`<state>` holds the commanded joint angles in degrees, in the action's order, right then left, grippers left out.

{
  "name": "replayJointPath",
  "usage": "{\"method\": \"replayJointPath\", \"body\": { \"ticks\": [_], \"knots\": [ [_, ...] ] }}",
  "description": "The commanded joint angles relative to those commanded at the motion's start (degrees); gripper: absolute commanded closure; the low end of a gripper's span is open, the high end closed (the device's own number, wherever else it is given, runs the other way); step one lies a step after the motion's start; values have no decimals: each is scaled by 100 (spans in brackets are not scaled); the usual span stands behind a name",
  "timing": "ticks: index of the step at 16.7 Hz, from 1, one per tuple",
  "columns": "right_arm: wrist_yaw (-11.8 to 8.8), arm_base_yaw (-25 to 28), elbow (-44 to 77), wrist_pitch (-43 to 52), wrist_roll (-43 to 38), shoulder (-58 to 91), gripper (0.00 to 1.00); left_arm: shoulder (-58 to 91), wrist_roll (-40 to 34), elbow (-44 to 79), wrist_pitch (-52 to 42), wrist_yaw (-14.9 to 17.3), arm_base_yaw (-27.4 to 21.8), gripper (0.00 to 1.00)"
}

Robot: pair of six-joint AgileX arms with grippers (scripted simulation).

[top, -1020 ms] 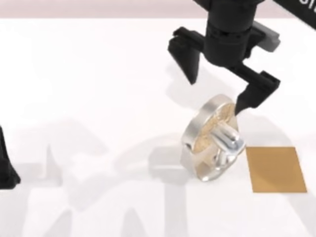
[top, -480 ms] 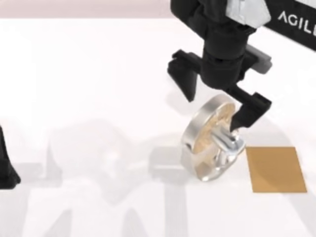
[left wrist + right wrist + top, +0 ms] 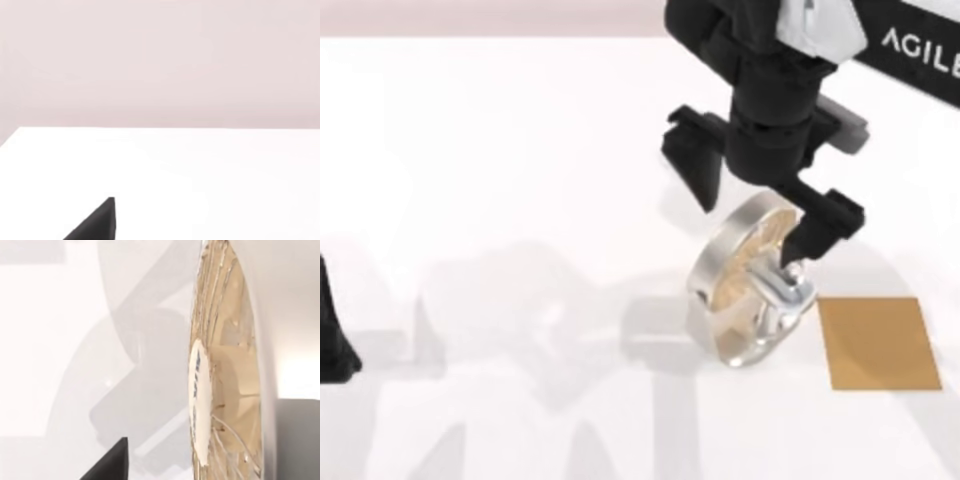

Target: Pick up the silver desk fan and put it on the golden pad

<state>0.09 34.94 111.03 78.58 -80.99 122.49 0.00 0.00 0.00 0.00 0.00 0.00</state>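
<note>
Pick-up step in hand. Right claw point(image 3: 760, 210) is spread wide astride the top of the fan point(image 3: 748, 285), which stands on the worktop point(image 3: 520, 150) just left of the pad point(image 3: 878, 342). Next: descend, clench on the ring. Left arm parked at the left edge.

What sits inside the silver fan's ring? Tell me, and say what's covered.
Inside the silver desk fan ring shows a pale golden grille with a chrome hub. The open right gripper straddling the ring's top hides the grille's upper part.
</note>
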Motion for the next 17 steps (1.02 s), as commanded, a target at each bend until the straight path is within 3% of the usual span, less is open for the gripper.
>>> {"method": "replayJointPath", "body": {
  "ticks": [10, 17],
  "knots": [
    [0, 0, 0, 0, 0, 0, 98, 0, 0, 0, 0, 0, 0, 0],
    [0, 0, 0, 0, 0, 0, 100, 0, 0, 0, 0, 0, 0, 0]
  ]
}}
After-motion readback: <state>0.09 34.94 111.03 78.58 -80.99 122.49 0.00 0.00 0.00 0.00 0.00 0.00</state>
